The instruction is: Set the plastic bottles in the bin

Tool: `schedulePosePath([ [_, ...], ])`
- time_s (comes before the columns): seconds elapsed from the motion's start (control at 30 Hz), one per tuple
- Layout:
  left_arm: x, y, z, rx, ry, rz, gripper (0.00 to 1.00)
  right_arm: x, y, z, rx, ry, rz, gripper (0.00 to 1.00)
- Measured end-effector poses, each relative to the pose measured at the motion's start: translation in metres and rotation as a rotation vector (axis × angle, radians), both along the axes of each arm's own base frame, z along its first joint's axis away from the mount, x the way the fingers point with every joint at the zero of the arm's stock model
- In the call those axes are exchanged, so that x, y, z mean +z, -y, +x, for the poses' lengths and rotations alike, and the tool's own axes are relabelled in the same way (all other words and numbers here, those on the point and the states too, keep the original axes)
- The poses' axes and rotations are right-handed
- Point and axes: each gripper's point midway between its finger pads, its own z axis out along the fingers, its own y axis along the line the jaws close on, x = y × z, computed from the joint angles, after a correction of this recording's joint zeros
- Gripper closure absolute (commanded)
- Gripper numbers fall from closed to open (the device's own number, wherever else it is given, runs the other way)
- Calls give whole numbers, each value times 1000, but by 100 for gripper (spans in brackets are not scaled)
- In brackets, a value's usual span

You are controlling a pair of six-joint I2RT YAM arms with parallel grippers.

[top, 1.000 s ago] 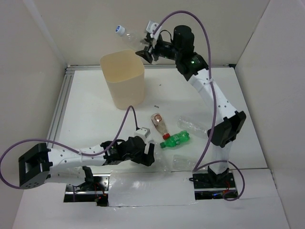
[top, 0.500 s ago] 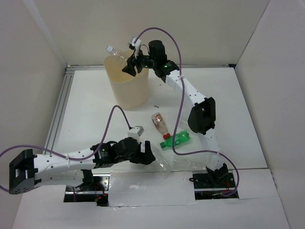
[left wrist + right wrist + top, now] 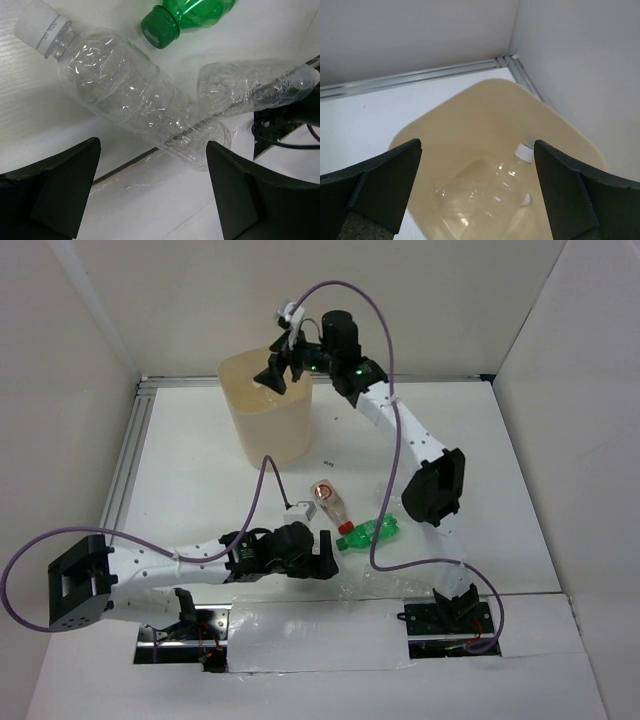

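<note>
The cream bin (image 3: 266, 428) stands at the back left. My right gripper (image 3: 279, 372) hovers open above its rim, and in the right wrist view that gripper (image 3: 477, 150) looks down into the bin (image 3: 470, 112), where clear plastic bottles (image 3: 492, 192) lie, one with a white cap. My left gripper (image 3: 323, 558) is low near the front edge, open and holding nothing. In the left wrist view a clear white-capped bottle (image 3: 135, 102) lies just ahead of the left gripper (image 3: 152, 192), with a second clear bottle (image 3: 255, 87) and a green bottle (image 3: 187, 15) beyond. A red-capped bottle (image 3: 331, 501) lies beside the green bottle (image 3: 369, 532).
White walls enclose the table on three sides. An aluminium rail (image 3: 128, 465) runs along the left and back edges. The right arm's base and cables (image 3: 450, 615) sit at the front right, close to the clear bottles. Purple cables loop above both arms.
My right gripper swung over the bin and opened, and the clear bottle it carried now lies inside. The left gripper has shifted slightly right toward the clear bottle, still open.
</note>
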Motion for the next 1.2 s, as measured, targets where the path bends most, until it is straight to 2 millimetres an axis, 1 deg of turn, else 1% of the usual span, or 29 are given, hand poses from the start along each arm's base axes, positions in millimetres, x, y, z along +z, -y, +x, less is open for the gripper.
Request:
schedulePosePath([
  [0.03, -1, 1, 1, 15, -4, 0, 1, 12, 10, 0, -10, 12, 9, 0],
  [0.1, -5, 1, 4, 31, -11, 24, 1, 38, 44, -2, -50, 29, 19, 0],
  [0.17, -11, 5, 8, 55, -23, 62, 1, 62, 96, -6, -122, 47, 19, 0],
  [0.23, -18, 11, 13, 68, -37, 104, 1, 78, 156, -10, -219, 61, 14, 0],
  [0.3, -25, 17, 17, 89, -54, 137, 1, 79, 218, -17, -335, 48, 1, 0],
  [0.33, -29, 20, 18, 97, -58, 147, 1, 75, 244, -23, -382, 38, -10, 0],
  [0.37, -33, 23, 20, 109, -63, 154, 1, 67, 263, -29, -415, 24, -24, 0],
  [0.4, -36, 25, 21, 116, -65, 160, 1, 51, 281, -38, -444, -6, -43, 0],
  [0.43, -38, 28, 22, 119, -65, 163, 2, 37, 290, -46, -457, -26, -61, 0],
  [0.47, -39, 30, 23, 123, -68, 170, 7, 16, 298, -57, -467, -57, -88, 0],
  [0.53, -42, 36, 25, 133, -80, 176, 15, -33, 308, -82, -465, -128, -143, 2],
  [0.57, -43, 39, 26, 136, -81, 175, 28, -56, 311, -96, -461, -167, -170, 4],
  [0.6, -43, 41, 26, 138, -81, 170, 37, -78, 316, -109, -457, -202, -195, 6],
  [0.67, -41, 41, 26, 134, -79, 163, 56, -108, 323, -134, -447, -253, -235, 9],
  [0.7, -40, 42, 25, 132, -79, 158, 69, -117, 328, -144, -443, -262, -247, 12],
  [0.73, -38, 41, 23, 127, -80, 156, 73, -122, 332, -152, -443, -263, -256, 14],
  [0.8, -31, 36, 15, 97, -72, 158, 80, -124, 341, -163, -448, -248, -263, 15],
  [0.83, -26, 32, 9, 76, -65, 163, 80, -124, 345, -166, -453, -242, -263, 15],
  [0.9, -10, 23, 0, 34, -42, 166, 82, -126, 354, -171, -467, -229, -263, 15],
  [0.93, 4, 19, -4, 7, -16, 154, 82, -130, 358, -173, -473, -229, -265, 11],
  [0.97, 20, 17, -5, -8, 12, 125, 81, -132, 360, -174, -475, -234, -267, 8],
  [1.03, 59, 12, 3, -23, 105, 80, 81, -143, 364, -178, -481, -261, -273, 5],
  [1.1, 114, 13, 22, -11, 221, -1, 81, -156, 365, -184, -477, -296, -284, 3],
  [1.13, 143, 14, 37, 12, 281, -42, 79, -162, 365, -187, -472, -310, -291, 3],
  [1.2, 200, 7, 79, 104, 403, -113, 79, -173, 366, -194, -456, -334, -310, 3],
])
